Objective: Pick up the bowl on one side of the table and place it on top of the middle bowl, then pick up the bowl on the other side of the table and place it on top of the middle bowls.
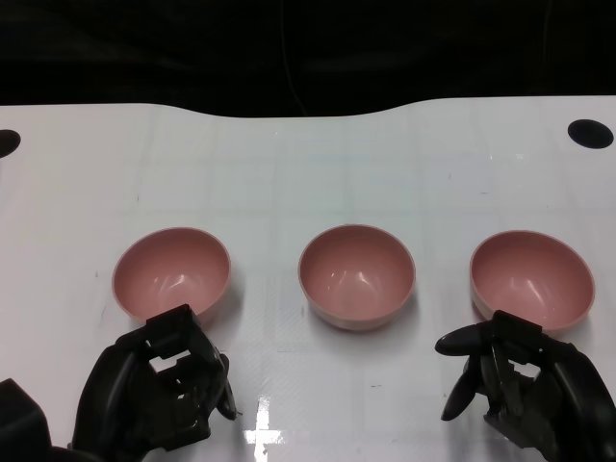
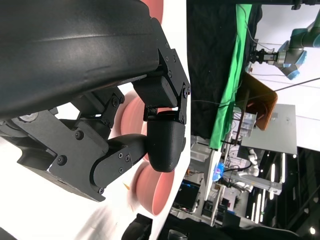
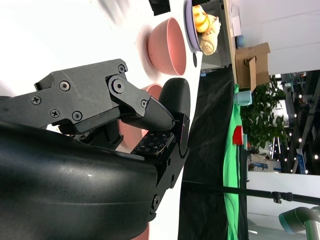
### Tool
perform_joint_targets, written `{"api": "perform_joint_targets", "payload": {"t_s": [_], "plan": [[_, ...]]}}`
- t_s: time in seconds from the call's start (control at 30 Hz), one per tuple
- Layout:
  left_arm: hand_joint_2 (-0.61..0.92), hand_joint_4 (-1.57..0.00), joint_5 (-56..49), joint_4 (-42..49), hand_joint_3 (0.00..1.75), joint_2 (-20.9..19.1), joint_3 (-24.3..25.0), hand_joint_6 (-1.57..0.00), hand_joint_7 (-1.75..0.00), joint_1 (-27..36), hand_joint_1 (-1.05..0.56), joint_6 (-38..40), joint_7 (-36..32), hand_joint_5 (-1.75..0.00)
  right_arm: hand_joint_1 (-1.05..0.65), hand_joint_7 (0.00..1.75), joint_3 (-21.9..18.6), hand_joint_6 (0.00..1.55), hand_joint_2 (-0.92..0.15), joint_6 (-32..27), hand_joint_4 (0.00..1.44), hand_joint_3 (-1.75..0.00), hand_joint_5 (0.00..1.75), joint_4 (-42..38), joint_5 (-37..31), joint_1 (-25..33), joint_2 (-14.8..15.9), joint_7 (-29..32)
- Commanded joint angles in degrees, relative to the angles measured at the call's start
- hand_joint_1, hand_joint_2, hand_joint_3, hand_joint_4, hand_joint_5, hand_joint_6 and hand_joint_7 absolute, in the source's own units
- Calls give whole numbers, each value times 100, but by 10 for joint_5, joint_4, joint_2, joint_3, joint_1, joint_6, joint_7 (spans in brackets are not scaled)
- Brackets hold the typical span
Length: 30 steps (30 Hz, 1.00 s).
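Observation:
Three pink bowls stand in a row on the white table [image 1: 308, 164]: the left bowl [image 1: 171, 272], the middle bowl [image 1: 356, 276] and the right bowl [image 1: 530, 279], all upright and apart. My left hand [image 1: 159, 390] lies just in front of the left bowl, fingers loosely bent, holding nothing. My right hand [image 1: 520, 380] sits in front of the right bowl, thumb pointing inward, also holding nothing. The left wrist view shows my left hand [image 2: 125, 130] with the middle bowl [image 2: 131, 116] and right bowl [image 2: 152, 192] beyond it. In the right wrist view the left bowl [image 3: 167, 45] appears past my right hand [image 3: 145, 125].
Two black round holes mark the table's far corners, the left hole [image 1: 6, 142] and the right hole [image 1: 590, 133]. A dark backdrop runs behind the far edge. Beyond the table, the right wrist view shows a plate with food [image 3: 200, 25] and a cardboard box [image 3: 252, 62].

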<state>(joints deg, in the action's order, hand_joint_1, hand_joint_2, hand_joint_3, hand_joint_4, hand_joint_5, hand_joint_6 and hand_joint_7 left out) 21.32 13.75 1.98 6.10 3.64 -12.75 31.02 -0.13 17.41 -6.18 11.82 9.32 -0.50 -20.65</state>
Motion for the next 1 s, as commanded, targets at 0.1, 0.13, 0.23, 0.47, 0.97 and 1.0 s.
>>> {"api": "perform_joint_targets", "payload": {"t_s": [0.1,0.13,0.23,0.47,0.97,1.0], "plan": [[57,-95,1,-13,102,-10,-2,-88,-140,11,-16,5,0,-157,-18,111,-2,86,-57,6,85,-97,151,2,-7,4,10,4],[57,-95,-1,-12,102,-10,-3,-88,-140,12,-16,2,1,-157,-18,111,-2,86,-57,6,85,-97,152,2,-6,4,10,4],[57,-94,-2,-9,102,-10,-4,-87,-141,13,-17,-4,2,-158,-18,112,-3,86,-57,6,85,-99,153,2,-5,6,9,3],[57,-93,-9,-19,101,-6,-8,-87,-142,20,-16,0,-9,-159,-19,114,-5,85,-56,7,85,-100,154,1,2,9,12,-4],[59,-94,-9,-19,98,-8,-10,-88,-140,22,-17,-3,-9,-159,-22,100,-5,83,-62,26,81,-84,141,4,-14,12,13,5],[59,-94,-9,-19,98,-8,-10,-88,-140,22,-17,-3,-9,-158,-23,97,-5,83,-64,29,81,-81,138,3,-15,12,13,7]]}}
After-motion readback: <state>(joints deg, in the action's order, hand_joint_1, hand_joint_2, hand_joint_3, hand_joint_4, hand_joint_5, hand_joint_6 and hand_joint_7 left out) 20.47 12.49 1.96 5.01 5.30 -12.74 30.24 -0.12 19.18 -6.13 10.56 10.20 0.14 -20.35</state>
